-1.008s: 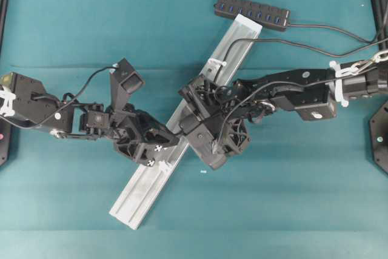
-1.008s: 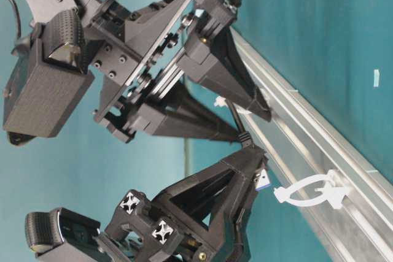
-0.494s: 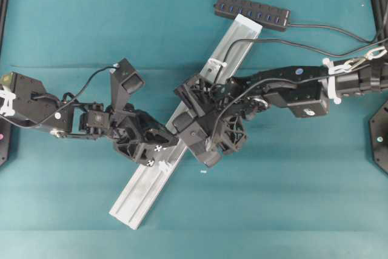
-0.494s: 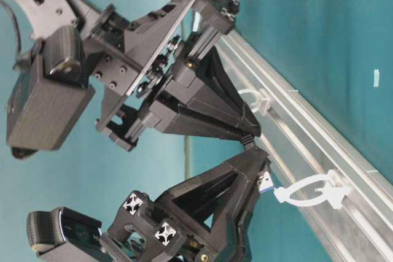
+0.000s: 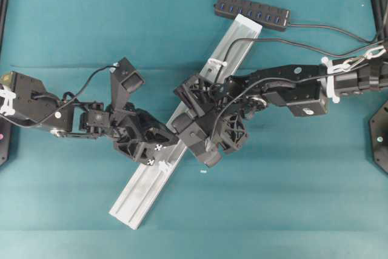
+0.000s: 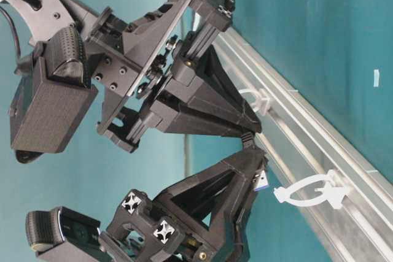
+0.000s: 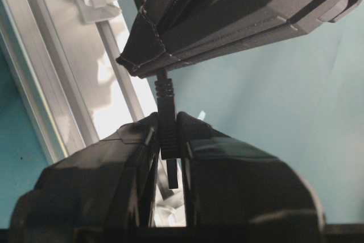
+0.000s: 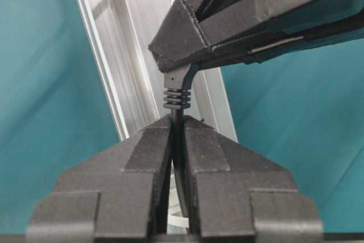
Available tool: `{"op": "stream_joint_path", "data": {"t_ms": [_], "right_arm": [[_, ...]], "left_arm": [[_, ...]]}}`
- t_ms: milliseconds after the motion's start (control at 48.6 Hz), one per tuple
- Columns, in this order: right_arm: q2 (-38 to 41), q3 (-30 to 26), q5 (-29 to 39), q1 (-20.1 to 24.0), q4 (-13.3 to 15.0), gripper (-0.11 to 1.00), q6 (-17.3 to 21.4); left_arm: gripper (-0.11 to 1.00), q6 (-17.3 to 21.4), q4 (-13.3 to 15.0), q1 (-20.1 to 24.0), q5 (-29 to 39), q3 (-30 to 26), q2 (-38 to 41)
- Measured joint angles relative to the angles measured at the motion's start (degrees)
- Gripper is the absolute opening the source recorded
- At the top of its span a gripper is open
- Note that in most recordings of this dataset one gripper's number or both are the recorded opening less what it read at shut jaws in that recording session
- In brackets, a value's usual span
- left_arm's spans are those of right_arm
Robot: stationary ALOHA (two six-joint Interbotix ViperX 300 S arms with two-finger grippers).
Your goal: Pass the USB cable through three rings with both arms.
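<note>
No legible writing on any part. Over the middle of the aluminium rail (image 5: 182, 128), both grippers clamp the USB cable (image 8: 176, 99): left gripper (image 7: 168, 140) pinches the plug end, right gripper (image 8: 177, 138) pinches the cord just behind the ribbed collar. Table-level view shows two white ring clips (image 6: 310, 193) on the rail; overhead adds the USB hub (image 5: 251, 11) at its far end.

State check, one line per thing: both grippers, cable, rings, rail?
Left gripper: shut on the USB cable's plug end.
Right gripper: shut on the cord just behind the strain relief.
USB cable: held between both grippers.
Rings: on the rail.
Rail: flat, diagonal on the table.
</note>
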State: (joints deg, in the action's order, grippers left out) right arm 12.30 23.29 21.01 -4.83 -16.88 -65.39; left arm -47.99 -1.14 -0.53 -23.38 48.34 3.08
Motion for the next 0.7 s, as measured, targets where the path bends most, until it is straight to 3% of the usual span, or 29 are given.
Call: {"op": "stream_joint_path", "data": {"t_ms": [62,226,329,700], "right_arm": [[0.00,0.00,0.09,0.00,0.44,0.07,0.09],[0.18,0.00,0.18,-0.09,3.34,0.07,0.09],[0.18,0.00,0.26,0.18,5.62,0.07,0.09],[0.18,0.00,0.09,1.05,9.49,0.07,0.00]], "left_arm": [[0.23,0.00,0.00,0.00,0.00,0.00,0.00],[0.71,0.26,0.00,-0.35,-0.09,0.09,-0.09],[0.94,0.79,0.00,-0.70,0.35,0.09,-0.26],[0.96,2.11,0.00,-1.23,4.22,3.78,-7.73]]}}
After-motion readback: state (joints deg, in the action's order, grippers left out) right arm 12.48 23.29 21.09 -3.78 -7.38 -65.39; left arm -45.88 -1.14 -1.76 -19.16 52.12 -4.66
